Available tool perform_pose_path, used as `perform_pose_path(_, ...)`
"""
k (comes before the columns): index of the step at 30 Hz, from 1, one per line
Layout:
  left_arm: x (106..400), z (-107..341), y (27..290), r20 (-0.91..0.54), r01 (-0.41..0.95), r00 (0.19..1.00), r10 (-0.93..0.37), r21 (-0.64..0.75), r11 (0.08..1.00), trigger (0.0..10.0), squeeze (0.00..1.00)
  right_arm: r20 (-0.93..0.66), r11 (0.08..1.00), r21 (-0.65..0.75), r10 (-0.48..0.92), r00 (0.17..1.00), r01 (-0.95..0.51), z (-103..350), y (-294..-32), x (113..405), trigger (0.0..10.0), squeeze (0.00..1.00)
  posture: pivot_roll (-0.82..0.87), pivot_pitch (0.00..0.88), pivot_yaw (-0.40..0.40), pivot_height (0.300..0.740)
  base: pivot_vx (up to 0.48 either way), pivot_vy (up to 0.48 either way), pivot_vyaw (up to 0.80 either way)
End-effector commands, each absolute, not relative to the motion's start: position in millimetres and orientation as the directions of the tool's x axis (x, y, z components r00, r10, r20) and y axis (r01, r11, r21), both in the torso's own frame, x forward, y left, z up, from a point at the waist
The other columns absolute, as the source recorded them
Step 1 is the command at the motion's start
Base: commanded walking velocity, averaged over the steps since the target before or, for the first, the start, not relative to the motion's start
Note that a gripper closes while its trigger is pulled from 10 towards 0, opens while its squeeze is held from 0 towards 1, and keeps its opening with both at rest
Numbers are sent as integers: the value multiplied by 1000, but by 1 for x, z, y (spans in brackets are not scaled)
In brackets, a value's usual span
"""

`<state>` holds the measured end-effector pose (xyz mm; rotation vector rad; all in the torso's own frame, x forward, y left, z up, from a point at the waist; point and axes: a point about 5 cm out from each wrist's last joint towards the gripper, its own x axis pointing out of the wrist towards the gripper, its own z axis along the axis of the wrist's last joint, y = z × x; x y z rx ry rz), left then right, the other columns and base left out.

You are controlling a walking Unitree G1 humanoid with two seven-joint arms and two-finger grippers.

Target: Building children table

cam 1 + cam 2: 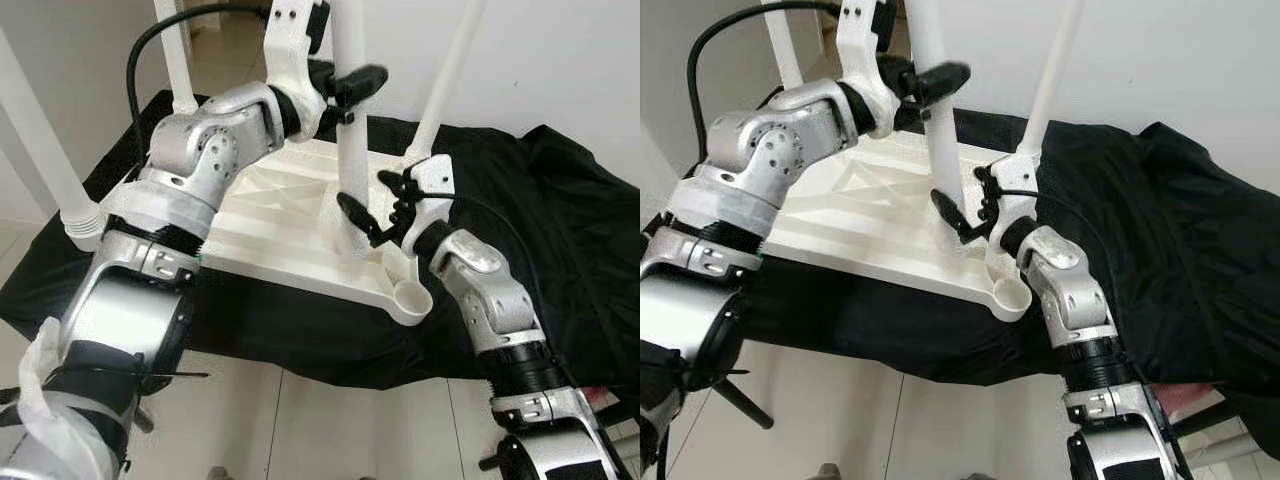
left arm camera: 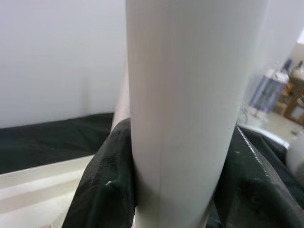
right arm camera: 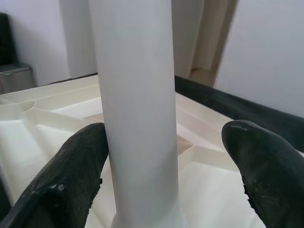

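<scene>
Upturned white tabletop [image 1: 270, 215] lying on black cloth [image 1: 560, 230], underside ribs facing up. Leg in hand [image 1: 350, 150] standing near-vertical, long axis straight up, foot over the ribbed underside, left of the near-right corner socket.

Left gripper [image 1: 345, 85] clenched around that leg high up, both black fingers [image 2: 102, 190] tight against the tube in the left wrist view. Right gripper [image 1: 375, 215] low at the leg base, coming in from the right; one finger [image 3: 78, 166] touching the tube, the other standing apart, so released, not clamping.

Key relation: leg axis versus socket axis. Looks close to plumb; foot not in a socket yet. Probably wants a move to the open socket, then a straight downward push or twist from the left arm, right arm steadying the base.

Near-right corner socket [image 1: 410, 298] open, no leg in it. Far-right leg [image 1: 445, 85] and far-left leg [image 1: 178, 60] already standing; near-left leg [image 1: 45, 160] just beside the left arm, so little room to swing that elbow.
</scene>
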<state>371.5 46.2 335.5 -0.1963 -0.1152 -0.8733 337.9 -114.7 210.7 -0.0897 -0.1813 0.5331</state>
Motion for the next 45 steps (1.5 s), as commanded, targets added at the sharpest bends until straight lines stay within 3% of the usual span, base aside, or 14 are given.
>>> perform_pose_path(1, 373, 343, 44, 213, 745, 665, -716, -130, 654, 10000, 0, 129, 895, -153, 438, 890, -418, 206, -114, 344, 10000, 0, -17, 0, -30, 740, 0, 0, 0)
perform_pose_path(11, 368, 345, 29, 268, 698, 703, -659, -81, 712, 10000, 0, 139, 959, -180, 247, 959, -221, 198, -101, 353, 10000, 0, -21, 0, -12, 740, 0, 0, 0)
perform_pose_path(18, 362, 346, 15, 294, 709, 694, -657, -121, 695, 10000, 0, 136, 965, -162, 229, 964, -206, 190, -80, 349, 10000, 0, -22, 0, -15, 740, 0, 0, 0)
perform_pose_path(31, 355, 349, -1, 309, 731, 670, -675, -115, 673, 10000, 0, 188, 981, -188, 90, 978, -55, 200, -91, 362, 10000, 0, -12, 0, -42, 740, 0, 0, 0)
perform_pose_path(38, 353, 351, -3, 316, 734, 666, -676, -112, 670, 10000, 0, 181, 977, -211, 81, 980, -42, 198, -92, 363, 10000, 0, -11, 0, -42, 740, 0, 0, 0)
perform_pose_path(39, 353, 351, -4, 318, 735, 664, -677, -111, 669, 10000, 0, 179, 974, -221, 84, 980, -43, 197, -92, 364, 5843, 0, -10, 0, -40, 740, 0, 0, 0)
perform_pose_path(40, 353, 351, -4, 318, 735, 664, -677, -111, 669, 10000, 0, 179, 974, -221, 84, 980, -43, 197, -92, 364, 5843, 0, -10, 0, -40, 740, 0, 0, 0)
perform_pose_path(41, 353, 351, -4, 319, 734, 664, -676, -109, 670, 10000, 0, 173, 971, -237, 82, 981, -39, 197, -92, 364, 1608, 0, -9, 0, -40, 740, 0, 0, 0)
perform_pose_path(42, 353, 351, -4, 319, 734, 664, -676, -108, 671, 10000, 0, 169, 968, -248, 80, 982, -36, 196, -92, 365, 1608, 0, -9, 0, -39, 740, 0, 0, 0)
perform_pose_path(43, 353, 351, -4, 320, 736, 662, -678, -105, 669, 10000, 0, 168, 967, -252, 80, 983, -36, 196, -93, 366, 0, 0, -8, 0, -39, 740, 0, 0, 0)
perform_pose_path(45, 353, 351, -5, 319, 738, 659, -681, -103, 667, 10000, 0, 172, 964, -264, 85, 981, -37, 196, -93, 366, 0, 0, -8, 0, -38, 740, 0, 0, 0)
